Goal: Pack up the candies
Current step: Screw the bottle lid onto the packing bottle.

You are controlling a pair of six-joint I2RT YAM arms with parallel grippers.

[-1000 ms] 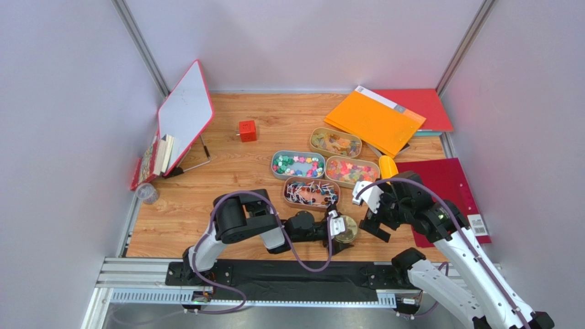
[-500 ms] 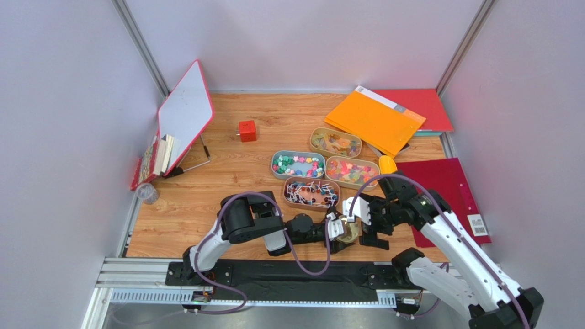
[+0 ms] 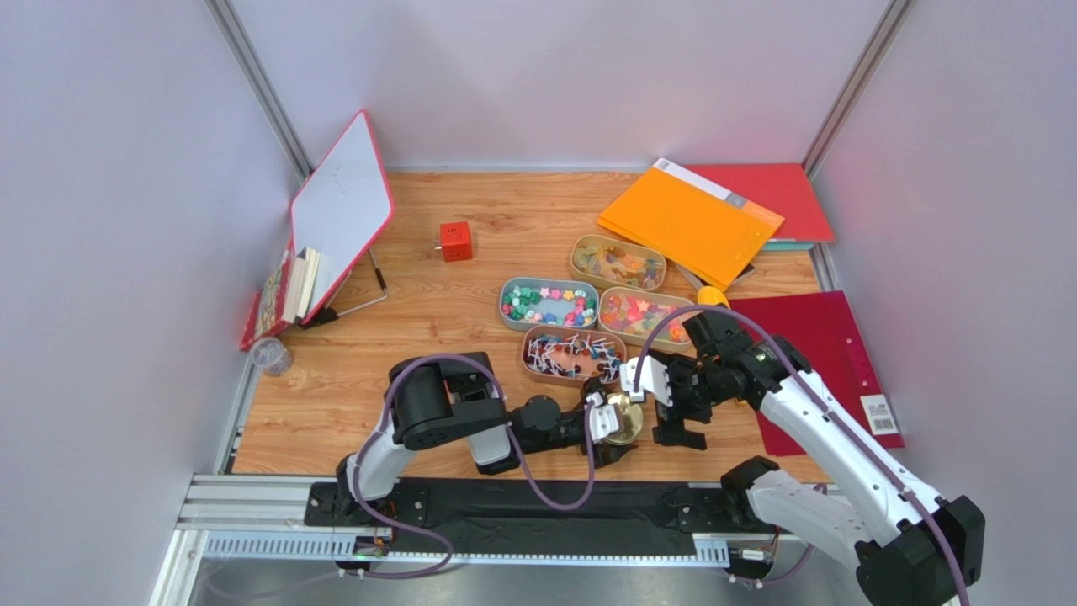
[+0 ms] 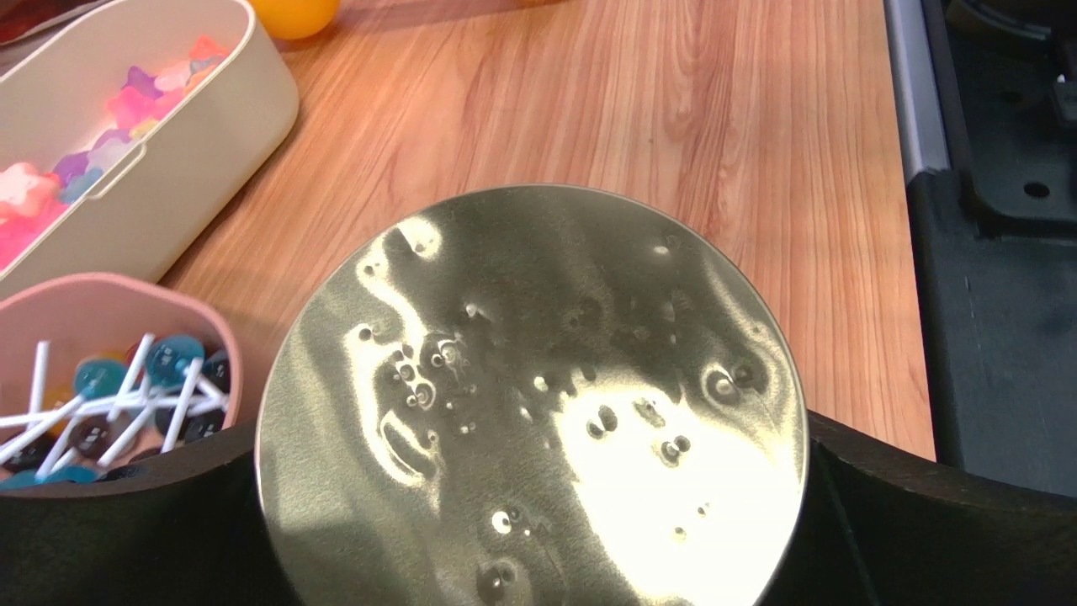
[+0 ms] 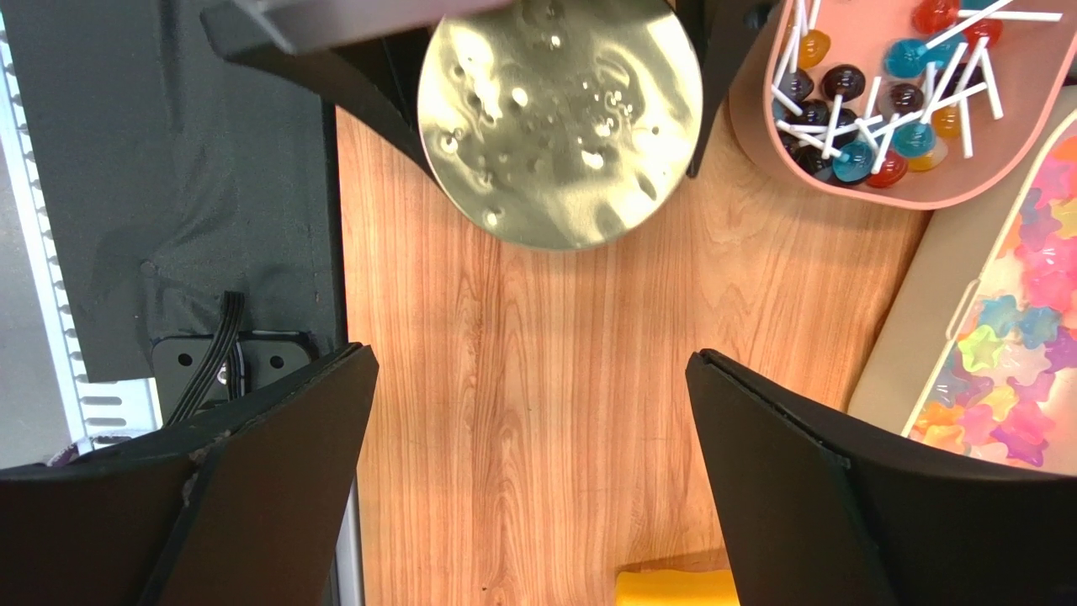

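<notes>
The candies lie in four oval trays: pink, green and blue bits in the grey tray [image 3: 549, 303], yellow-orange gummies in the tan tray [image 3: 617, 264], star gummies in the beige tray [image 3: 647, 313] and lollipops in the pink tray [image 3: 571, 356]. My left gripper [image 3: 604, 419] is open around the round gold lid [image 3: 621, 418], which fills the left wrist view [image 4: 531, 404]. My right gripper [image 3: 660, 407] is open and empty just right of the lid. In the right wrist view the lid [image 5: 560, 120] lies ahead of the open right gripper [image 5: 531, 480], with the pink tray [image 5: 910, 114] beside it.
A red cube [image 3: 456, 240] sits at the back left, near a propped whiteboard [image 3: 339, 208]. Orange and red folders [image 3: 689, 221] lie at the back right, a dark red folder [image 3: 822, 354] at the right. A yellow-orange object [image 3: 714, 301] lies by the beige tray.
My right gripper has swung left and now sits close beside the gold lid. My left gripper has shifted slightly left with the lid.
</notes>
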